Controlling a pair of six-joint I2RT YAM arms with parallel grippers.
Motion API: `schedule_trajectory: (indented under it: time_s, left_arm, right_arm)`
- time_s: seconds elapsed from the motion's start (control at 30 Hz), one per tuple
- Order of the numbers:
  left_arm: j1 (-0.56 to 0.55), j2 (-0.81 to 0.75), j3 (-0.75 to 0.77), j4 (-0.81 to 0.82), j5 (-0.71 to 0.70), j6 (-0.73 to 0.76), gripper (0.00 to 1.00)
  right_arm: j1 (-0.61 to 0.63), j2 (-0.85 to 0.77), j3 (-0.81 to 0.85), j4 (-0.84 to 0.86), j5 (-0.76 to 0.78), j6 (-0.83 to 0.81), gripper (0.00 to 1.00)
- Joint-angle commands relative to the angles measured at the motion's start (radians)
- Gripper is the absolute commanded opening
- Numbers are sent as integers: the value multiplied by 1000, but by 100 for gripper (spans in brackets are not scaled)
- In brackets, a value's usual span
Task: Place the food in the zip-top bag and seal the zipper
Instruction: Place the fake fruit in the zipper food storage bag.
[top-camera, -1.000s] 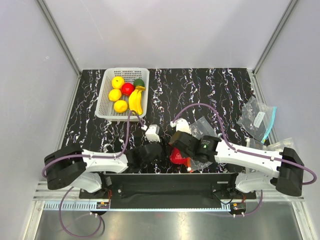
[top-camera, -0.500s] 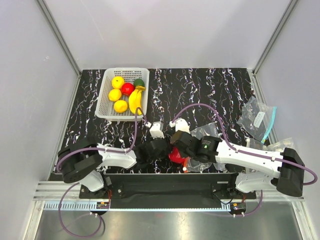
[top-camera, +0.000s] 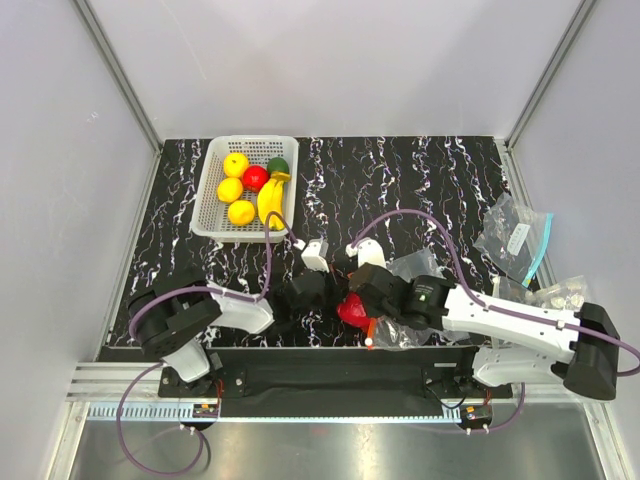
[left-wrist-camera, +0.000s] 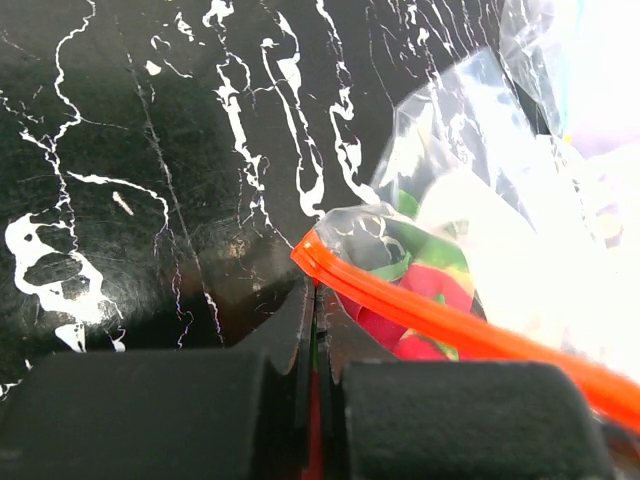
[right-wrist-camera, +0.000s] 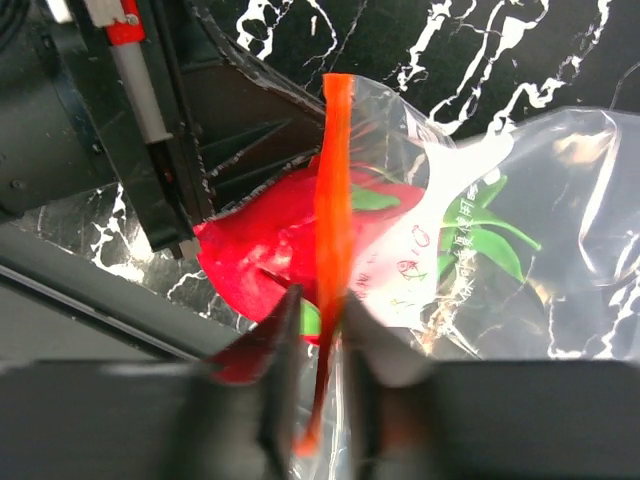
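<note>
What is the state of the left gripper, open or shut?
Shut. In the left wrist view the left gripper shows only a thin slit between its jaws, with the end of the orange zipper pinched there.

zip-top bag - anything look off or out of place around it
No. The zip-top bag holds only the dragon fruit, and the left gripper is shut on the zipper and the right gripper straddles it. The banana bunch and round fruits sit in the basket.

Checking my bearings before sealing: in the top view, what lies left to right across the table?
From the left: white mesh basket, left gripper, dragon fruit inside the zip-top bag, teal-edged clear bag.
</note>
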Motion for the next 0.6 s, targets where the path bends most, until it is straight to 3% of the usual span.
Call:
schedule_trajectory:
  time_s: [0.0, 0.1, 0.17, 0.23, 0.3, 0.43, 0.57]
  left_arm:
    - [5, -60, -6, 73, 16, 43, 0]
    - [5, -112, 8, -36, 14, 59, 0]
    - [5, -156, 26, -123, -7, 60, 0]
    - [7, -179, 75, -290, -25, 68, 0]
    - [10, -199, 114, -410, -39, 74, 0]
    - [34, -215, 106, -424, 7, 71, 0]
    - [50, -193, 109, -414, 50, 77, 0]
  right_arm:
    - [10, -55, -8, -17, 38, 29, 34]
    - [10, -63, 1, -65, 45, 61, 50]
    - [10, -63, 7, -82, 45, 78, 55]
    - [12, -61, 36, -112, 36, 84, 62]
    - [12, -64, 55, -122, 7, 78, 64]
    - [19, -95, 116, -123, -49, 39, 61]
    - [24, -109, 156, -80, -257, 9, 60]
